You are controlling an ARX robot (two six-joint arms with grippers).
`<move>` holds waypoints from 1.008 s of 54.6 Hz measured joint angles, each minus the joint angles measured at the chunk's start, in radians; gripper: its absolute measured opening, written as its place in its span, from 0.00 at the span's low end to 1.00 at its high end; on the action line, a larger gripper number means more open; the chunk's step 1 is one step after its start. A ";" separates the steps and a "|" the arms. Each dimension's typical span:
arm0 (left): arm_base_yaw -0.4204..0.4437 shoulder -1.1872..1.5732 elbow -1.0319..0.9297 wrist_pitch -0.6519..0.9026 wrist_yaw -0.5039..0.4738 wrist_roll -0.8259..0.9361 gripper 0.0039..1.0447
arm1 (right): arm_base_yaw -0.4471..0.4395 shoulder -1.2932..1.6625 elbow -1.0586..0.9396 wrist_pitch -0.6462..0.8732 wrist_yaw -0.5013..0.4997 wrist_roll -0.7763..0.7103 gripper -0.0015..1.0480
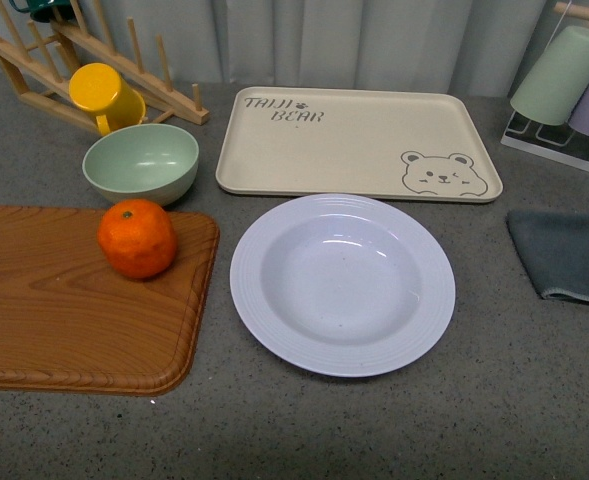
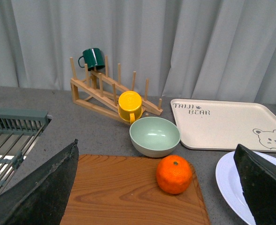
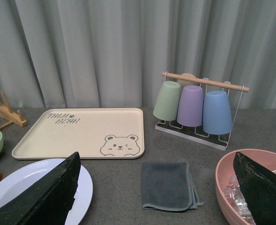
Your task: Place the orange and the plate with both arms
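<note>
Looking from the front camera, we see neither arm; each gripper shows only in its own wrist camera. Left gripper (image 2: 156, 143): two dark fingers (image 2: 39, 187) at the picture's sides, both cut off by the frame, spread wide, nothing gripped. Right gripper (image 3: 157, 154): likewise, fingers (image 3: 44, 192) far apart, nothing held.

Orange (image 1: 137, 238) sits on the wooden cutting board (image 1: 54, 320), near the board's far right corner, green stem spot up. The board runs off the left edge of the front view. Plate (image 1: 342, 284) lies flat on the grey counter (image 1: 494, 420), just right of the board and apart from the orange. In both wrist views a finger hides part of it.

Beyond the plate lies the beige bear tray (image 1: 359, 140). Beyond the board sits a mint-green bowl (image 1: 140, 162), very close to its far edge; we cannot tell whether they touch. Behind the bowl a yellow cup (image 1: 102, 95) hangs on a wooden rack (image 1: 179, 102), which is cut off at the front view's top left. A dark green mug (image 2: 93, 58) sits on its high end.

On the right, a grey cloth (image 1: 564, 255) is cut by the frame edge. A cup stand (image 3: 198, 105) holds green, lilac and blue cups upside down. A pink bowl (image 3: 231, 173) is half hidden by a finger, and we cannot make out its glinting contents
</note>
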 joint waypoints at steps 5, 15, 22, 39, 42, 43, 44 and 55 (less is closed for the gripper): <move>0.000 0.000 0.000 0.000 0.000 0.000 0.94 | 0.000 0.000 0.000 0.000 0.000 0.000 0.91; 0.000 0.000 0.000 0.000 0.000 0.000 0.94 | 0.000 0.000 0.000 0.000 0.000 0.000 0.91; 0.000 0.000 0.000 0.000 0.000 0.000 0.94 | 0.000 0.000 0.000 0.000 0.000 0.000 0.91; 0.000 0.000 0.000 0.000 0.000 0.000 0.94 | 0.000 0.000 0.000 0.000 0.000 0.000 0.91; 0.000 0.000 0.000 0.000 0.000 0.000 0.94 | 0.000 0.000 0.000 0.000 0.000 0.000 0.91; 0.000 0.000 0.000 0.000 0.000 0.000 0.94 | 0.000 0.000 0.000 0.000 0.000 0.000 0.91; 0.000 0.000 0.000 0.000 0.000 0.000 0.94 | 0.000 0.000 0.000 0.000 0.000 0.000 0.91; -0.098 0.124 0.041 -0.098 -0.356 -0.106 0.94 | 0.000 0.000 0.000 0.000 0.000 0.000 0.91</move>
